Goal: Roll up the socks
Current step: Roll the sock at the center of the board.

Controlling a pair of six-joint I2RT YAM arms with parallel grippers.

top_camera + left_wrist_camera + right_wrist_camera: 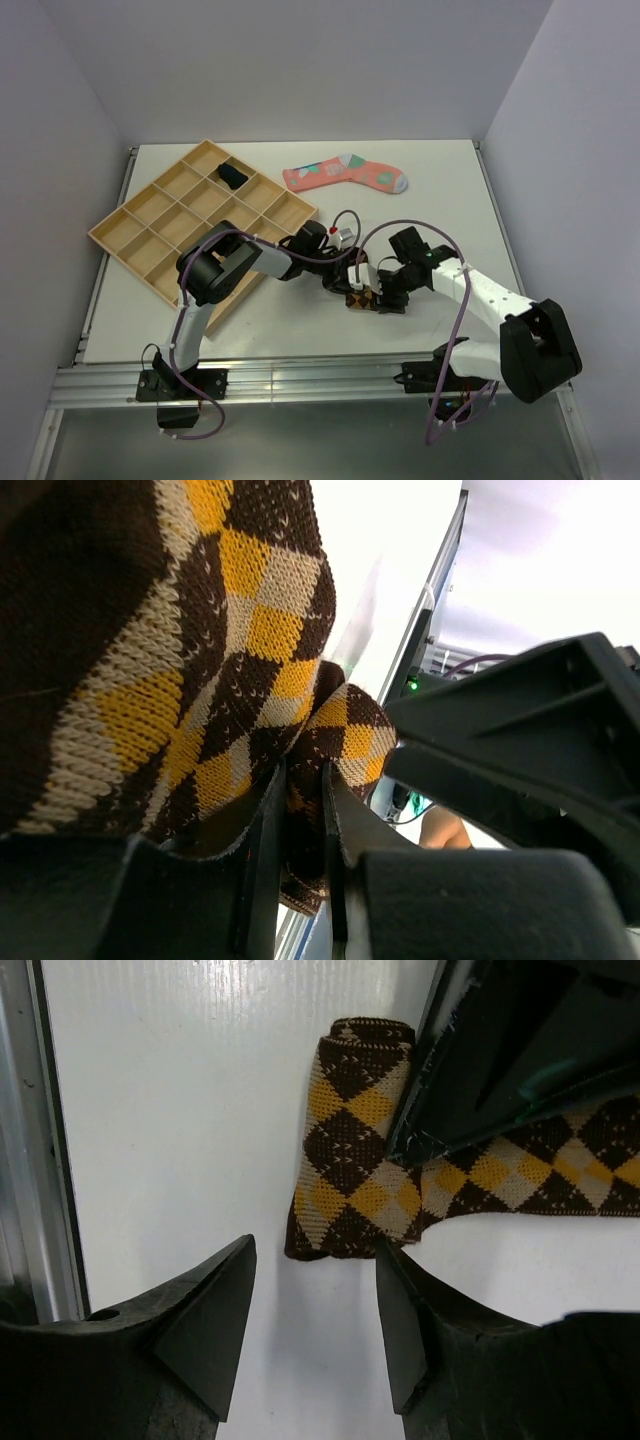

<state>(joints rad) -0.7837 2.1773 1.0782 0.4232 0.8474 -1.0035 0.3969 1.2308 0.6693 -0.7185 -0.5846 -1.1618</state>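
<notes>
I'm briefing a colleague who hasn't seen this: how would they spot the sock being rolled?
On the white table, look right of the wooden tray, where the two arms' tips meet. The patterned sock lies there, partly rolled, pinched by the left gripper. Its brown-and-orange diamonds set it apart from the pink sock farther back and the navy sock in the tray.

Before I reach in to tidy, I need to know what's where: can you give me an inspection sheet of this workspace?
Surface: white table, no spills seen.
Job's things: diamond sock partly rolled, between the grippers; pink sock flat at the far side; navy sock in a compartment of the wooden tray.
Clutter: the tray, on the left; nothing else seen.
Grippers: left gripper pinching the diamond sock; right gripper open, empty, facing the rolled end.
Cables: purple cables looping along both arms.
Surroundings: plain walls on three sides; metal rail along the near edge.
</notes>
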